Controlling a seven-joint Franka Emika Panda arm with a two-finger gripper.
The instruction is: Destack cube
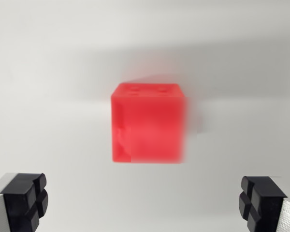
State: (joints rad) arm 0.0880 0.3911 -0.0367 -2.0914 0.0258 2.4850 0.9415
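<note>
On the white bench, mid-surface: red cube [148,123], not yet grasped.
The gripper [147,203] is seen spread wide, nothing held, the cube apart from both pads. Blur hides any stacking; destacking is judged outstanding.

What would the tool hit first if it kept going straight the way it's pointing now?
Most likely the red cube, which sits centred ahead of the open tool, between its two black pads. Nothing shows in between, though blur leaves depth uncertain.
</note>
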